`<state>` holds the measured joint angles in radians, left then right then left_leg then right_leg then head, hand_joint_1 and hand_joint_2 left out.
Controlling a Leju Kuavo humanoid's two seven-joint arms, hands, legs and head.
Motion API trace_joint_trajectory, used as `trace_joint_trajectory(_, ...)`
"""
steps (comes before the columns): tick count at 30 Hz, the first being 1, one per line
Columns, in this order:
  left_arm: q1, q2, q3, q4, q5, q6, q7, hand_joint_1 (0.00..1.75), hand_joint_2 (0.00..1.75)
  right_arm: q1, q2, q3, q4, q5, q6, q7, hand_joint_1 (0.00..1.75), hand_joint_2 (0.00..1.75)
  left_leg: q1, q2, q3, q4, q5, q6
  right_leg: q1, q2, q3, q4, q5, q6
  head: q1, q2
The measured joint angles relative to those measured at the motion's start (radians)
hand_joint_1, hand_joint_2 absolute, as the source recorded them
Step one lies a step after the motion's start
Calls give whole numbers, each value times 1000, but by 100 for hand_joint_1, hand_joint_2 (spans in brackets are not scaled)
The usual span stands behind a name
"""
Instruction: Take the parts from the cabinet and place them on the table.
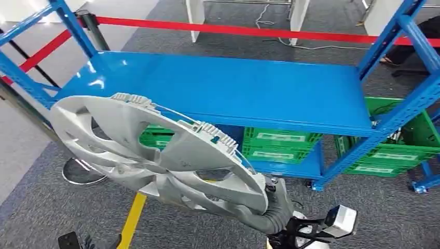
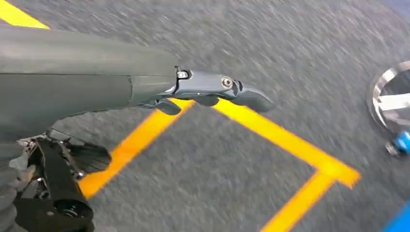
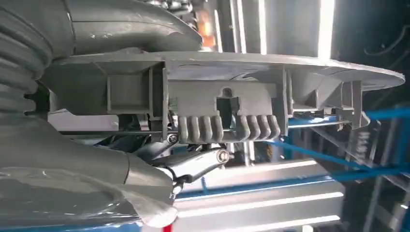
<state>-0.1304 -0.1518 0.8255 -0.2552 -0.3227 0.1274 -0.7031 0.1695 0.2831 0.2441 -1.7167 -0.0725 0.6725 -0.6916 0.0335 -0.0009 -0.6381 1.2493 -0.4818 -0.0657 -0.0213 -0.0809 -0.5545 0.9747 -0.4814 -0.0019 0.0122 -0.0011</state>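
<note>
From the head view, a silver wheel cover (image 1: pixel 155 155) hangs tilted in the air in front of the blue shelf (image 1: pixel 228 88), gripped at its lower rim by the right hand (image 1: pixel 272 205); green crates (image 1: pixel 280 145) sit on the shelf level below, and red tape (image 1: pixel 233 30) runs behind. In the left wrist view, the left hand (image 2: pixel 212 92) hangs over grey carpet crossed by yellow floor lines (image 2: pixel 285 140), its fingers slightly curled and holding nothing. In the right wrist view, the right hand (image 3: pixel 145 159) clasps the wheel cover's (image 3: pixel 232 92) rim, thumb on one face and fingers on the other.
</note>
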Motion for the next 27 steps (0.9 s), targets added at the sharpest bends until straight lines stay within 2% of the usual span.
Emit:
trace_joint_trajectory(1, 0, 0, -3, 0, -2, 2, 0, 0, 175, -3, 0, 1, 3, 0, -1, 0, 175, 175, 5, 24, 65, -95, 18, -9, -3, -11, -12, 10, 4, 6, 0, 0)
trace_joint_trajectory(2, 0, -6, -10, 0, -3, 1, 0, 0, 175, -4, 0, 3, 4, 0, -2, 0, 175, 175, 8, 72, 126, -187, 0, -18, 2, -18, -21, 16, 5, 13, -5, 0)
trace_joint_trajectory(3, -3, -5, -14, 0, -3, 2, 0, 0, 175, -6, 0, 3, 4, 0, -3, -1, 175, 175, -8, 79, 162, -259, -30, -4, 3, -29, -27, 23, 10, 21, -8, 0)
trace_joint_trajectory(4, -3, -5, -14, 0, -3, 2, 0, 0, 175, -7, 0, 3, 5, 0, -5, -1, 175, 175, -7, 74, 162, -272, -40, 14, 6, -39, -29, 23, 19, 30, -3, 0)
trace_joint_trajectory(6, 2, -5, -14, 0, -6, 5, 0, 0, 175, -10, 0, 5, 9, 0, -6, -1, 175, 175, -12, 49, 148, -269, -35, 23, 1, -60, -30, 19, 32, 43, -4, 0)
trace_joint_trajectory(7, 6, -5, -14, 0, -6, 4, 0, 0, 175, -11, 0, 5, 11, 1, -9, -1, 175, 175, -5, 39, 147, -281, -27, 37, -4, -49, -40, 22, 21, 49, -3, 0)
trace_joint_trajectory(8, 8, -6, -14, 0, -2, -6, 0, 0, 175, -10, 0, 5, 13, 2, -11, -1, 175, 175, -8, 31, 133, -280, -18, 52, -11, 20, -52, 40, -20, 50, -3, 0)
trace_joint_trajectory(9, 7, -6, -14, 0, 3, -13, 2, 0, 175, -7, -1, 4, 13, 3, -13, -1, 175, 175, -9, 23, 123, -278, -10, 64, -10, 54, -68, 95, -73, 46, 0, 0)
trace_joint_trajectory(11, 8, -11, -13, 1, 19, -32, 8, 0, 175, -5, -2, 3, 13, 7, -20, 0, 175, 175, -19, 1, 103, -276, 3, 81, -3, 77, -121, 272, -164, 46, 6, 0)
trace_joint_trajectory(12, 9, -14, -12, 1, 23, -38, 10, 0, 175, -3, -3, 3, 13, 7, -23, -1, 175, 175, -25, -11, 93, -275, 11, 85, 1, 79, -139, 337, -184, 42, 6, 0)
trace_joint_trajectory(13, 11, -14, -11, 2, 29, -41, 13, 0, 175, -2, -4, 3, 13, 7, -25, -1, 175, 175, -30, -24, 84, -273, 17, 86, 7, 80, -135, 347, -176, 36, 5, 0)
trace_joint_trajectory(14, 13, -14, -11, 2, 30, -41, 15, 0, 175, -1, -4, 3, 13, 7, -25, -1, 175, 175, -34, -38, 76, -269, 22, 87, 12, 81, -102, 309, -147, 27, 6, 0)
trace_joint_trajectory(15, 14, -14, -10, 2, 34, -42, 15, 0, 175, -1, -5, 3, 13, 8, -28, -1, 175, 175, -37, -50, 71, -265, 25, 87, 14, 85, -55, 235, -111, 18, 6, 0)
trace_joint_trajectory(16, 14, -15, -10, 2, 36, -44, 15, 0, 175, -2, -5, 3, 13, 8, -28, -1, 175, 175, -40, -65, 66, -261, 27, 86, 18, 100, 2, 137, -71, 7, 6, 0)
trace_joint_trajectory(17, 14, -16, -10, 2, 44, -49, 18, 0, 175, -2, -5, 3, 13, 8, -29, -1, 175, 175, -39, -77, 59, -257, 29, 85, 20, 138, 45, 57, -56, -7, 6, 0)
trace_joint_trajectory(18, 12, -19, -7, 4, 63, -59, 26, 0, 175, 0, -5, 3, 12, 7, -30, -1, 175, 175, -44, -85, 48, -252, 34, 79, 14, 175, 70, 34, -63, -13, 0, 0)
trace_joint_trajectory(19, 12, -18, 0, 4, 74, -66, 31, 0, 175, 4, -5, 3, 11, 5, -31, -2, 175, 175, -38, -95, 42, -250, 46, 74, 14, 172, 68, 23, -57, -6, 3, 0)
trace_joint_trajectory(21, 20, -21, 17, 6, 84, -77, 37, 0, 175, 7, -7, 4, 11, 5, -32, -1, 175, 175, -28, -116, 28, -254, 63, 59, 22, 152, 60, 25, -49, -5, 6, 0)
trace_joint_trajectory(22, 27, -20, 19, 6, 84, -77, 37, 0, 175, 7, -7, 5, 11, 6, -32, 0, 175, 175, -36, -130, 22, -256, 73, 51, 21, 136, 55, 16, -37, -5, 5, 0)
trace_joint_trajectory(23, 29, -15, 21, 6, 82, -75, 37, 0, 175, 2, -8, 5, 11, 6, -32, 0, 175, 175, -38, -92, 11, -244, 47, 48, 12, 107, 59, -12, -36, -6, 8, 0)
trace_joint_trajectory(24, 27, -18, 21, 7, 80, -70, 38, 0, 175, 4, -7, 5, 12, 7, -34, -1, 175, 175, -38, -47, -3, -212, 1, 43, 11, 100, 49, -7, -30, -15, -5, 0)
trace_joint_trajectory(25, 25, -18, 21, 7, 77, -65, 39, 0, 175, 3, -8, 4, 12, 6, -35, -2, 175, 175, -32, -22, -23, -139, -58, 35, 13, 82, 40, -5, -26, -19, -8, 0)
trace_joint_trajectory(26, 24, -18, 21, 7, 72, -64, 39, 0, 175, 4, -8, 3, 12, 5, -37, -3, 175, 175, -27, -12, -43, -60, -107, 28, 13, 63, 30, 0, -22, -20, -6, 0)
trace_joint_trajectory(27, 24, -18, 21, 7, 69, -62, 41, 0, 175, 3, -8, 3, 13, 6, -38, -1, 175, 175, -22, -10, -56, 12, -138, 22, 13, 46, 19, 6, -18, -19, -8, 0)
